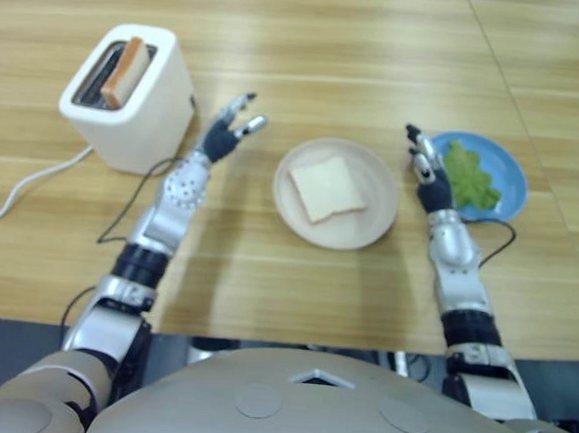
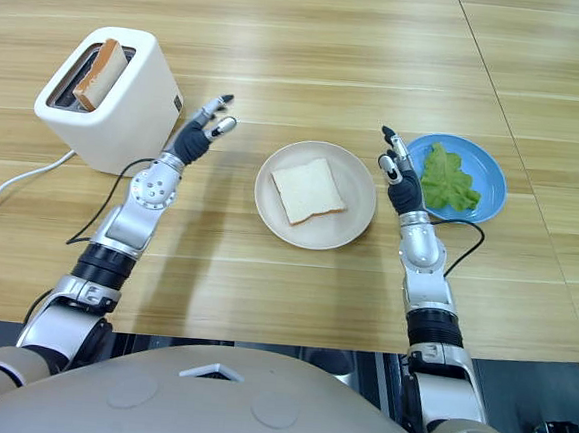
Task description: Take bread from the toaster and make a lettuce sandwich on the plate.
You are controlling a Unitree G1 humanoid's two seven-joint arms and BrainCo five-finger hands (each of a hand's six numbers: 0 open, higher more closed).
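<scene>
Left hand (image 2: 201, 129) released, fingers spread, just beside the toaster (image 2: 132, 109), which holds a bread slice (image 2: 102, 69). Right hand (image 2: 400, 177) likewise empty, beside the lettuce (image 2: 445, 179) on a dish (image 2: 491, 182). Between the hands, the plate (image 2: 355, 217) carries a second slice (image 2: 307, 190).

White toaster (image 2: 118, 98), beige plate (image 2: 355, 217), green lettuce (image 2: 445, 181), blue dish (image 2: 487, 187), striped wood table (image 2: 383, 43)
</scene>
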